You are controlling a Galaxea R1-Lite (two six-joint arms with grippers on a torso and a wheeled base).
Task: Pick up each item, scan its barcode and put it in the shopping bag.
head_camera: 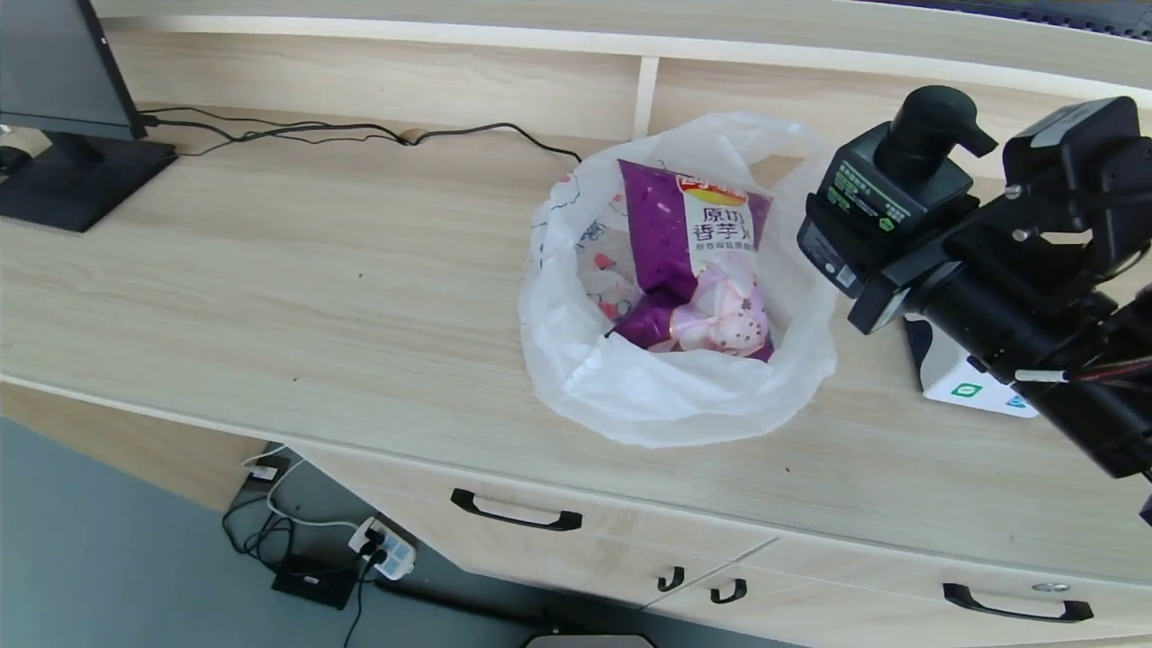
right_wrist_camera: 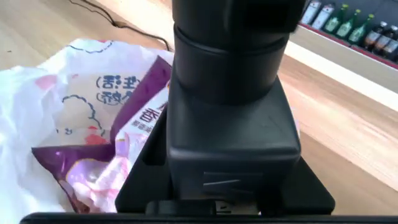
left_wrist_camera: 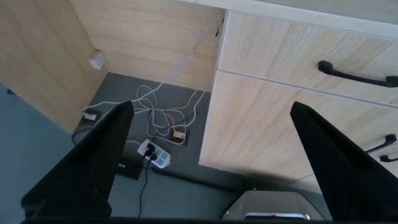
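One item, a purple pack of chips, already lies inside the white bag, which sits open on the desk, so the job looks near its end, with little if anything left to scan. The pack is glossy, crinkled and puffed, pale and flowered at its near end, and leans toward the bag's far wall. The right pincer is clamped on the black pump bottle, held above the desk just beside the bag, while the left pincer gapes wide with nothing in it, low before the drawers.
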